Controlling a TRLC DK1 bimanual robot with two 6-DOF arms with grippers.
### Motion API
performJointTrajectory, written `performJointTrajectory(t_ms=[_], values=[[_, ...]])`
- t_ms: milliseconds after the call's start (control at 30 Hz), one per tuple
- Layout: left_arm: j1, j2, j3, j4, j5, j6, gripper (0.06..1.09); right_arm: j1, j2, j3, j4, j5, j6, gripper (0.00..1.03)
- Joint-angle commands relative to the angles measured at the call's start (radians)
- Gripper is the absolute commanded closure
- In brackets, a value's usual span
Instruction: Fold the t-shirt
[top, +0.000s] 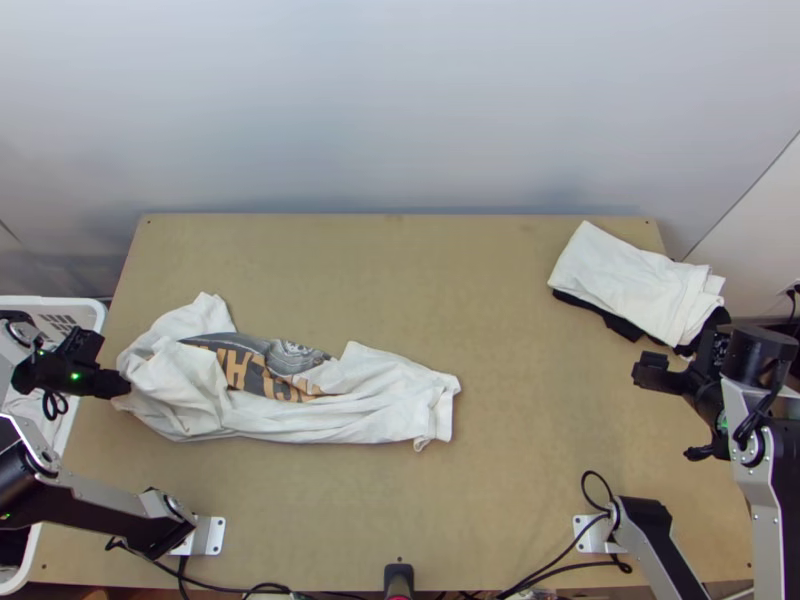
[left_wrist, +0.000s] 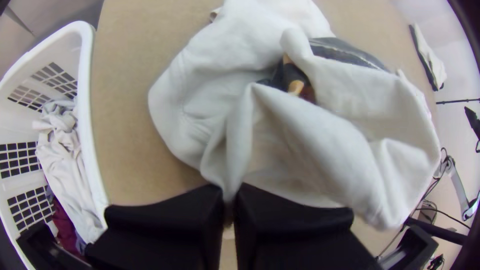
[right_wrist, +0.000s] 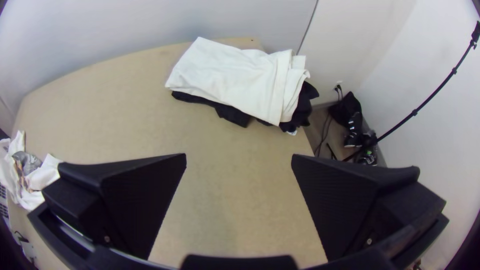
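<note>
On the table (top: 500, 500), bunched white t-shirt (top: 300, 425) pinched in left hand (top: 122, 386), right hand (top: 677, 412) spread

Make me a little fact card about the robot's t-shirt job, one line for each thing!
T-shirt: white, bunched, not folded yet
Left end effector: shut on the shirt
Right end effector: open, holding nothing
Far right corner: folded white cloth on black cloth
Basket: white, left of table, clothes inside
</note>
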Motion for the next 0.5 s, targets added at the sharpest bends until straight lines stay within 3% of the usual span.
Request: performJointTrajectory(t_ms=[0, 233, 333, 467], values=[[0.023, 0.02, 0.033, -0.029, 0.007, -0.025, 1.04, 0.005, 0.005, 0.002, -0.001, -0.005, 0.001, 0.05], [0.198, 0.204, 0.581, -0.397, 0.146, -0.122, 1.04, 0.026, 0.025, 0.016, -0.001, -0.006, 0.001, 0.05], [0.264, 0.252, 0.852, -0.414, 0.168, -0.211, 1.04, 0.026, 0.03, 0.025, -0.001, -0.008, 0.001, 0.05], [0.264, 0.202, 0.976, -0.419, 0.223, -0.244, 1.04, 0.026, 0.036, 0.025, -0.001, -0.014, 0.003, 0.05]])
